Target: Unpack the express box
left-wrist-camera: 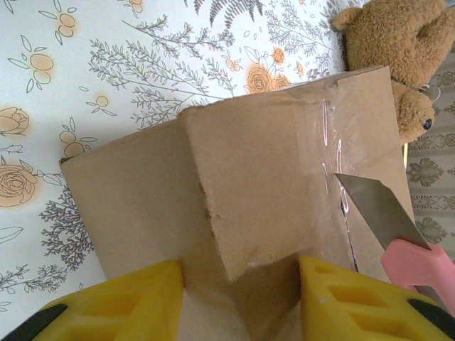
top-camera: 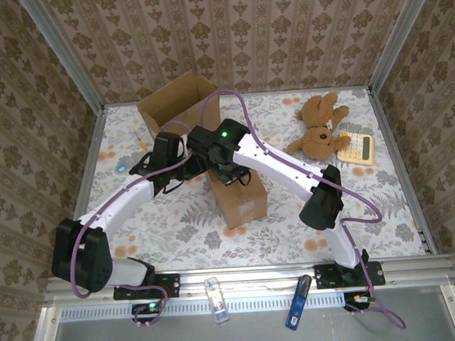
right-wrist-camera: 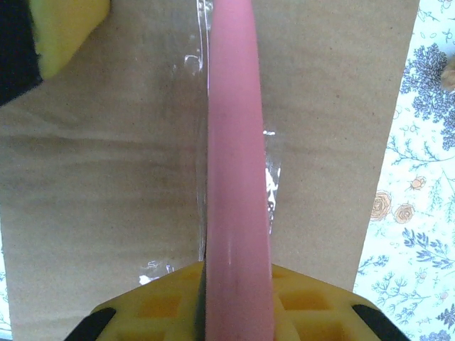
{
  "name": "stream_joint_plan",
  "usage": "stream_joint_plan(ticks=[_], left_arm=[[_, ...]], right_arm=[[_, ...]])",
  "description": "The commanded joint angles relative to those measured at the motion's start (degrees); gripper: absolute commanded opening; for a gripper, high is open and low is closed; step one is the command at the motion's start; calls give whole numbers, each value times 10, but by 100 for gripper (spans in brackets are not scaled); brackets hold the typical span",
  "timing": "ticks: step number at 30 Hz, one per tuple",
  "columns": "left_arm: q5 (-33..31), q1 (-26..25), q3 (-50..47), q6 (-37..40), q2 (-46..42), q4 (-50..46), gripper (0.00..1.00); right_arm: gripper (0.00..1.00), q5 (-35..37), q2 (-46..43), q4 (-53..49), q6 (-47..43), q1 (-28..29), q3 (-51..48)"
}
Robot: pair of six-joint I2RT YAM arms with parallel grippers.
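The express box (top-camera: 241,204) is a closed brown carton in the middle of the table, sealed along its top with clear tape (right-wrist-camera: 201,85). My left gripper (left-wrist-camera: 242,298) is shut on a far corner of the box (left-wrist-camera: 249,177), one yellow finger on each side of it. My right gripper (right-wrist-camera: 238,291) is shut on a pink-handled knife (right-wrist-camera: 234,142). In the left wrist view the knife's steel blade (left-wrist-camera: 370,206) rests on the taped seam. Seen from above, both grippers meet over the box's far end, the right gripper (top-camera: 229,174) above it.
A brown teddy bear (top-camera: 321,127) lies at the back right next to a yellow calculator (top-camera: 356,146). An open empty carton (top-camera: 178,104) stands at the back left. Small items (top-camera: 120,168) lie near the left edge. Rails and walls fence the table.
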Motion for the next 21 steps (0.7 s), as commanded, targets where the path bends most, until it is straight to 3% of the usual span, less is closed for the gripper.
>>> stream_joint_plan(ticks=[1, 21], left_arm=[[-39, 0, -18, 8, 34, -78, 43], [-41, 0, -20, 8, 38, -77, 43]], right_arm=[[0, -16, -21, -20, 15, 7, -16], [0, -31, -53, -6, 37, 25, -80]])
